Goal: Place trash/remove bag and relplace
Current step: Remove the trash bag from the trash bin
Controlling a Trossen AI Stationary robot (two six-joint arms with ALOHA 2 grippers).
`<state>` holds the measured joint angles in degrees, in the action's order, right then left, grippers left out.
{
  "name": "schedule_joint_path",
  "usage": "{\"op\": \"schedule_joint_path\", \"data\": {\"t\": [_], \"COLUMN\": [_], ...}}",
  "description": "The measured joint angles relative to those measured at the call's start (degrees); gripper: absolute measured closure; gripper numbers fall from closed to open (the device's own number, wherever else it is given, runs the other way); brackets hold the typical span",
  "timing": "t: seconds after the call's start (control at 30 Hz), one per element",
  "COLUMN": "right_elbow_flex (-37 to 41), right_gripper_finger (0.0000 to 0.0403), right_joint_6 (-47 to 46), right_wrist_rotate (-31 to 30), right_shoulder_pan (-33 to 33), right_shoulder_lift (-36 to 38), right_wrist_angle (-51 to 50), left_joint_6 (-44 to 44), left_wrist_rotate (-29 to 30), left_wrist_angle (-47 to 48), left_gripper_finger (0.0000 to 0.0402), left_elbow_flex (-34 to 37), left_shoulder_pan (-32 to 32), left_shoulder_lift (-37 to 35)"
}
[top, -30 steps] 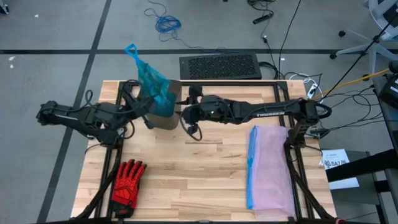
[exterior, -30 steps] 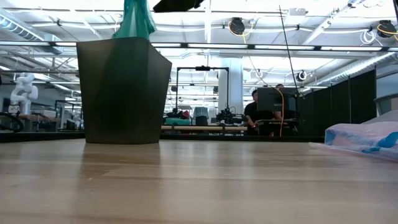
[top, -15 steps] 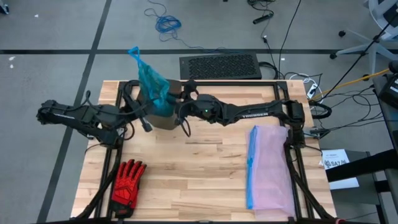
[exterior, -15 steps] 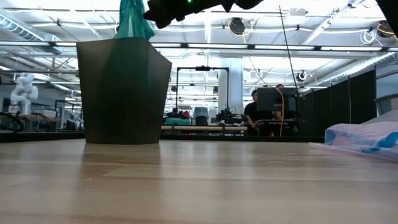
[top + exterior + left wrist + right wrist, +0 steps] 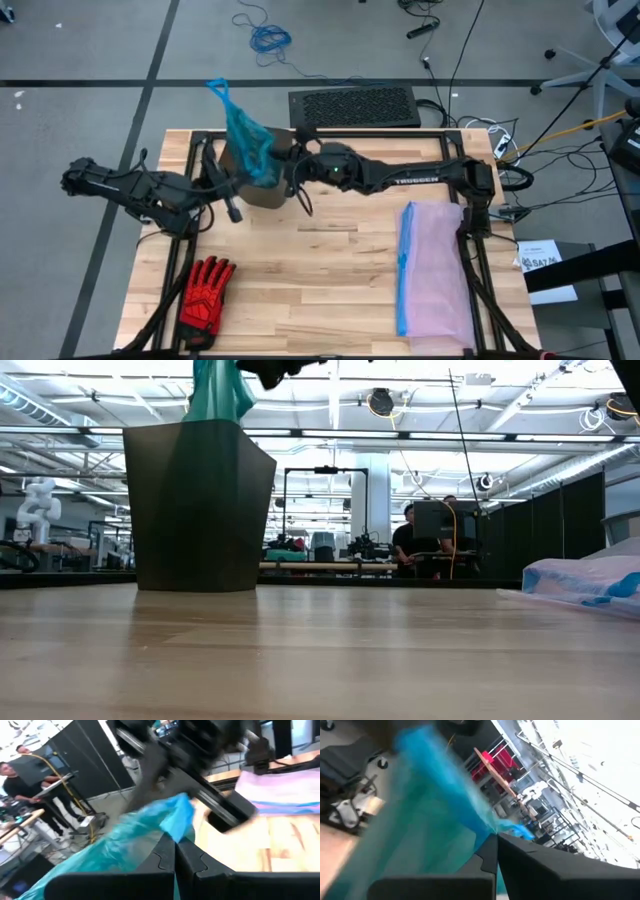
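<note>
Thin translucent teal-green plastic bin bag [image 5: 250, 148]: bunched, drawn up out of the dark bin at the table's far left, crumpled top [image 5: 218, 388] rising above the rim. One blue handle loop [image 5: 214, 86] sticks up free. Trash not visible.

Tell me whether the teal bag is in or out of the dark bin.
Partly out: the thin translucent teal-green plastic bag rises bunched above the rim of the dark upright bin, its lower end inside.

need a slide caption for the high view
Both grippers, left and right, clamp the teal bag standing out of the dark bin; red glove and lilac bag lie nearby.
</note>
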<state>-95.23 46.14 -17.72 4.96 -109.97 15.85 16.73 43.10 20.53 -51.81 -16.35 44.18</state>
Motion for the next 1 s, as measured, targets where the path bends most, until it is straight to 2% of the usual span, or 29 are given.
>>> {"op": "schedule_joint_path", "data": {"t": [0.13, 0.23, 0.3, 0.43, 0.53, 0.63, 0.73, 0.9, 1.0], "right_elbow_flex": [-7.6, -13.6, -18.7, -27.8, -31.5, -32.9, -32.8, -32.4, -32.4], "right_gripper_finger": [0.0403, 0.0403, 0.0403, 0.0403, 0.0396, 0.0367, 0.0317, 0.0227, 0.0196], "right_joint_6": [0.6, -0.6, -3.6, -11.5, -13.6, -12.9, -12.4, -9.3, -7.2], "right_wrist_rotate": [0.3, 4.2, 8.5, 21.9, 26.0, 26.2, 24.7, 17.3, 12.1], "right_shoulder_pan": [0.6, 1.3, 2.1, 5.0, 6.6, 6.8, 6.0, 3.1, 0.9], "right_shoulder_lift": [0.0, 0.0, -0.1, 0.1, 0.0, 0.1, 0.0, -0.4, -1.5], "right_wrist_angle": [-11.9, -21.1, -30.8, -48.6, -57.3, -61.6, -65.8, -67.6, -65.2], "left_joint_6": [-1.4, -3.4, -4.6, -6.8, -7.4, -7.4, -7.5, -7.5, -7.5], "left_wrist_rotate": [-1.0, -1.1, -1.1, -2.7, -3.5, -3.9, -3.9, -3.9, -3.9], "left_wrist_angle": [0.2, 1.8, 2.8, 3.9, 4.1, 4.1, 4.0, 4.0, 4.0], "left_gripper_finger": [0.0401, 0.0401, 0.0401, 0.0401, 0.0401, 0.0402, 0.0402, 0.0402, 0.0402], "left_elbow_flex": [0.0, 0.0, 0.0, 0.0, 0.0, 0.0, 0.0, 0.0, 0.0], "left_shoulder_pan": [-0.7, -0.9, -0.9, -0.9, -0.9, -0.9, -1.0, -0.9, -0.9], "left_shoulder_lift": [0.0, 0.0, 0.1, 0.6, 0.6, 0.6, 0.6, 0.6, 0.6]}}
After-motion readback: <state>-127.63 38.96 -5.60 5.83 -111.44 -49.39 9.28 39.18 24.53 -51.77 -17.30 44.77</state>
